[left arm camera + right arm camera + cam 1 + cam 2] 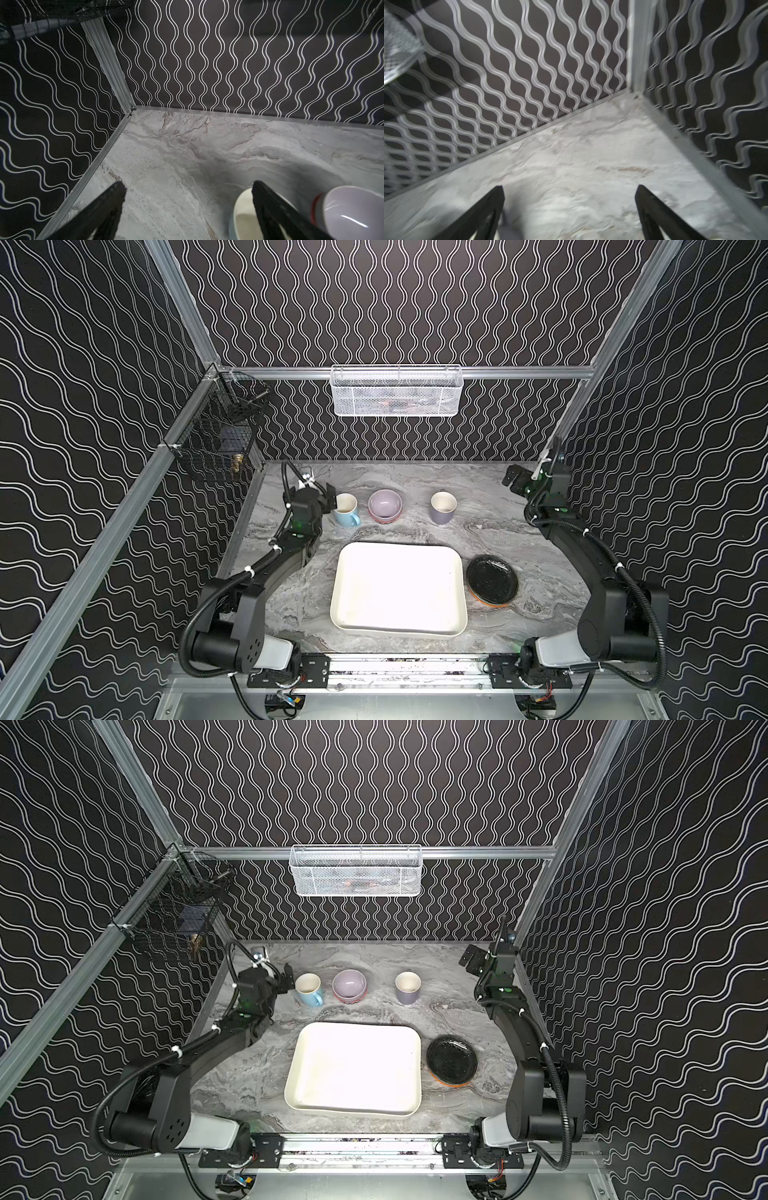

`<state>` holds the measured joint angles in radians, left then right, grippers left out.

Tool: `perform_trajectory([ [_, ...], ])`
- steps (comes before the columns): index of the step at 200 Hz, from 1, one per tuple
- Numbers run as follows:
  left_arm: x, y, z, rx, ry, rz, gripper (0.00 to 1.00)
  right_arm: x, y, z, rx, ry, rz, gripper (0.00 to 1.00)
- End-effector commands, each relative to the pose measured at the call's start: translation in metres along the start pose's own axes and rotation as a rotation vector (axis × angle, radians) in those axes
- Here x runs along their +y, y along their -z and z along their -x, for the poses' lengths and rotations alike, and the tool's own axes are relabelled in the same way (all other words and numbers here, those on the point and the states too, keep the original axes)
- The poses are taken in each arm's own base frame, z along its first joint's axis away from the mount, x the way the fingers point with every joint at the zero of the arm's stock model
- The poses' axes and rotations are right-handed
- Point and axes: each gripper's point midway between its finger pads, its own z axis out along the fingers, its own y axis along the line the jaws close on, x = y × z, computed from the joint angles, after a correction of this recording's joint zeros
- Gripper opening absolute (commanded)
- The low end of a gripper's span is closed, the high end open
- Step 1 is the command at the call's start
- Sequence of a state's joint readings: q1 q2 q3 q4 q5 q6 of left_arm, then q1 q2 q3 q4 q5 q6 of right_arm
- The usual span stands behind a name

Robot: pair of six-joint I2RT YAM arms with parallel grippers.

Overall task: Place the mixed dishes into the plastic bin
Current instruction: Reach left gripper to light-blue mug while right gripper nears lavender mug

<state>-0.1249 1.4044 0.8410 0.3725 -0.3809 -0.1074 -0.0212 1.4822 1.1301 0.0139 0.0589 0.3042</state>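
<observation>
Left gripper [188, 187]: jaws spread wide, gripping nothing, high over the marble table [291, 605]. In the left wrist view one finger [270, 207] overlaps the mouth of the light blue mug [243, 214] (whether it touches the rim cannot be told). Right gripper [569, 189]: jaws likewise wide apart and empty, above bare table in the far right corner; its wrist view is blurred.

Clock face for both top views: centre on the plastic bin [399, 593], 12 o'clock toward the back wall. The bin lies flat on the near half of the table.
- 11 o'clock: the light blue mug, upright, handle toward 5 o'clock, the left gripper just beside it on its 9 o'clock side.
- 12 o'clock: the lavender bowl [385, 502], nested in the red-orange patterned bowl [384, 520], of which only the rim shows.
- 1 o'clock: the lavender-grey mug [443, 508], upright.
- 2 o'clock, well apart: the right gripper.
- 3 o'clock, just beside the bin: the black plate [492, 578], topping a stack whose orange plate [490, 605] shows as a sliver.

All these dishes stand on the table, outside the bin.
</observation>
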Motion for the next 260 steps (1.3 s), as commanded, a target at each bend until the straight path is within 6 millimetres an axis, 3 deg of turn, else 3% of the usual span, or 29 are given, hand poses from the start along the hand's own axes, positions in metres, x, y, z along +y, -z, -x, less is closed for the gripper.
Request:
perform_trajectory([
  [1,-0.007,0.009,-0.031,0.228,0.091,-0.039,0.99,0.023,0.002,-0.048,0.258,-0.058,0.061,0.95],
  [22,-0.023,0.005,-0.036,0.348,0.147,-0.085,0.95,0.055,0.004,-0.074,0.365,0.016,0.072,0.91],
  [53,-0.033,-0.015,-0.049,0.522,0.123,-0.057,0.83,0.111,0.026,-0.1,0.474,0.132,0.158,0.99],
  [86,-0.041,-0.034,-0.062,0.611,0.089,-0.045,0.78,0.131,0.054,-0.099,0.49,0.073,0.215,0.99],
  [118,-0.044,-0.044,-0.082,0.682,0.094,-0.018,0.73,0.134,0.069,-0.099,0.478,0.077,0.222,0.99],
  [179,-0.052,-0.044,-0.111,0.773,0.089,-0.048,0.61,0.128,0.071,-0.115,0.532,0.099,0.198,0.99],
  [238,-0.06,-0.058,-0.139,0.862,0.084,-0.047,0.38,0.131,0.067,-0.124,0.577,0.106,0.196,0.99],
  [260,-0.059,-0.06,-0.14,0.873,0.083,-0.033,0.3,0.13,0.067,-0.124,0.579,0.111,0.189,0.99],
])
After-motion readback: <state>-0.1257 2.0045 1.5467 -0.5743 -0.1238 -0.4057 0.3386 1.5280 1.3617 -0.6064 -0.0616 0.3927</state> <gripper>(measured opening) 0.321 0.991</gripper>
